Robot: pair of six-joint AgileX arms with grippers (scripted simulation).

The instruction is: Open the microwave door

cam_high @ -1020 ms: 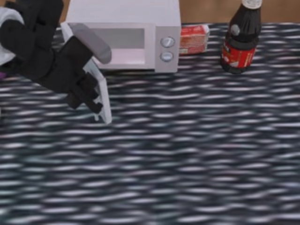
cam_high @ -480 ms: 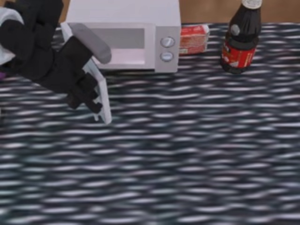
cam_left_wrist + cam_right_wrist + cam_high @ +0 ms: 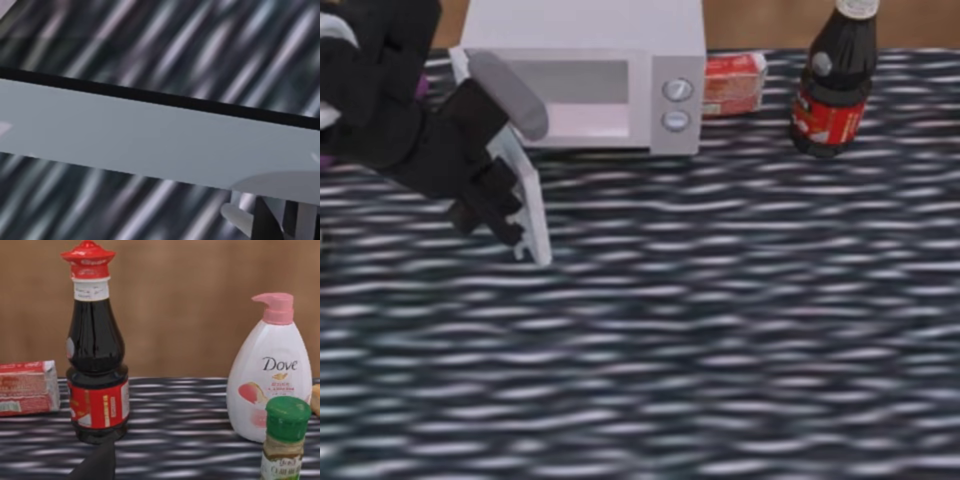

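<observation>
The microwave (image 3: 582, 70) sits at the back of the counter (image 3: 720, 330), left of centre in the top view, w/ its two knobs on the right-hand panel and the cavity already exposed. The microwave door (image 3: 525, 195) is swung well out, hinged at the left and standing roughly square to the front, its free edge pointing toward the near side of the counter. The left gripper (image 3: 505, 215) is right at that outer edge, dark fingers against the door's left face near the tip; whether they pinch the panel or just press on it I cannot tell (the left wrist view shows only the door's grey slab crossing the frame, very close). So the step in hand looks like the tail end of the swing-open, mostly done. Next move, as I judge it: follow the door's arc a bit further around the hinge if more opening is wanted, then let go w/o knocking the panel back. Right arm is parked off to the right, its camera facing a soy sauce bottle (image 3: 96, 347) and a red-and-white box (image 3: 27, 386); its gripper's state isn't shown.
</observation>
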